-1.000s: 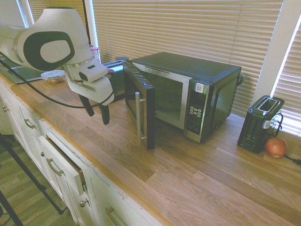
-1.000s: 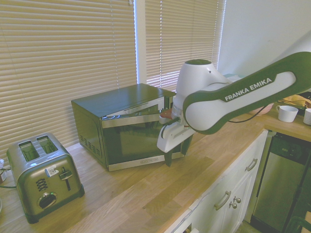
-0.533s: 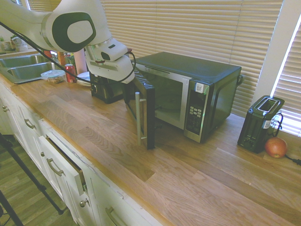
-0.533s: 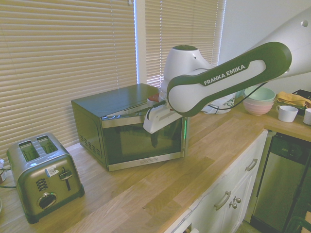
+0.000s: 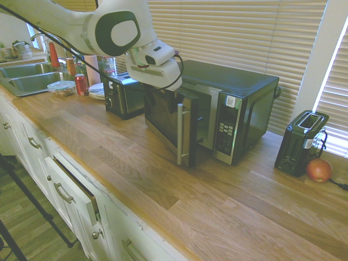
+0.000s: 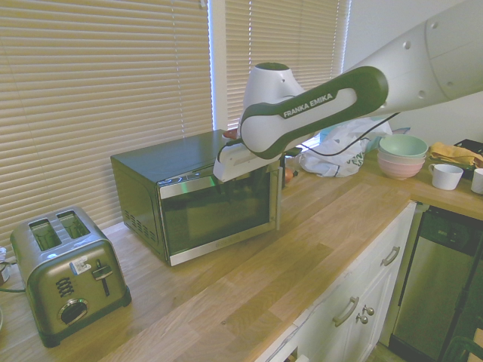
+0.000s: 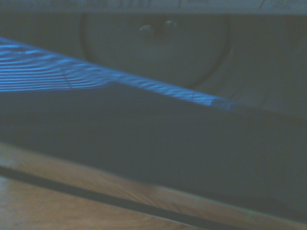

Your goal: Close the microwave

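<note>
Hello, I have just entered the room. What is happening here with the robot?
A white robot arm is at the microwave, seemingly to close it. Its end effector is at the front of the door, near the top edge. The door is partly closed, with a gap beside the keypad.

First exterior view: microwave (image 5: 231, 81) on the counter (image 5: 136, 174), its door (image 5: 171, 122) partway open, my gripper in front of the door's upper part. Slim toaster (image 5: 302, 142) right of microwave, onion (image 5: 318, 170) just beside it, to the right. Other toaster (image 5: 124, 95) left of microwave. Farther left: plates (image 5: 97, 91), can (image 5: 81, 85), food container (image 5: 61, 88), then sink (image 5: 32, 81). Window blinds (image 5: 234, 32) behind microwave. Drawer (image 5: 73, 190) under the counter, pulled out. Second exterior view: bag (image 6: 339, 151), stacked bowls (image 6: 401, 156), mug (image 6: 446, 176) right of microwave.
</note>
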Robot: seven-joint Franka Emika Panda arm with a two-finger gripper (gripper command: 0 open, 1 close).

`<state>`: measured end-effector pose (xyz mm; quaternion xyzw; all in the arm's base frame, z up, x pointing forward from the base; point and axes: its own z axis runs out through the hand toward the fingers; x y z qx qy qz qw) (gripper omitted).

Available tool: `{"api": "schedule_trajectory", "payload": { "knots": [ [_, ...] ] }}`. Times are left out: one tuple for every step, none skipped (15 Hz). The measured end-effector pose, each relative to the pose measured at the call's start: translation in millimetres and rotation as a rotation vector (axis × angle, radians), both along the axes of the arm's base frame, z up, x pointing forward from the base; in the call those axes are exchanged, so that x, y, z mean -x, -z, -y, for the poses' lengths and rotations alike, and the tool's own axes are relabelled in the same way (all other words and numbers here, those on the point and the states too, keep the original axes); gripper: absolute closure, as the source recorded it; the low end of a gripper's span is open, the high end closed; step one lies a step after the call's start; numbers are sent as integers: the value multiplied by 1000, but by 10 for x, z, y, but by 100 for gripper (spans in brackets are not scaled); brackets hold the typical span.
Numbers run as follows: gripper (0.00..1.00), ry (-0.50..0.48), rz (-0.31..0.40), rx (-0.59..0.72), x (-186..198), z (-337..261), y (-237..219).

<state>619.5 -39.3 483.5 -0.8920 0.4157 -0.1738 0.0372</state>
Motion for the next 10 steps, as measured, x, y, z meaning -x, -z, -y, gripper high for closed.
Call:
{"api": "schedule_trajectory", "payload": {
  "knots": [
    [0,6,4,-3,-127,27,-9],
    [0,11,10,-3,-251,57,-32],
    [0,16,10,0,-363,91,-52],
    [0,20,-9,2,-433,110,-40],
    [0,23,-25,3,-472,124,-50],
    [0,26,-32,6,-518,139,-62],
    [0,26,-44,9,-560,151,-69],
    [0,25,-54,11,-586,146,-68],
    [0,20,-63,13,-599,142,-67],
    [0,14,-64,14,-592,132,-71]
  ]
}}
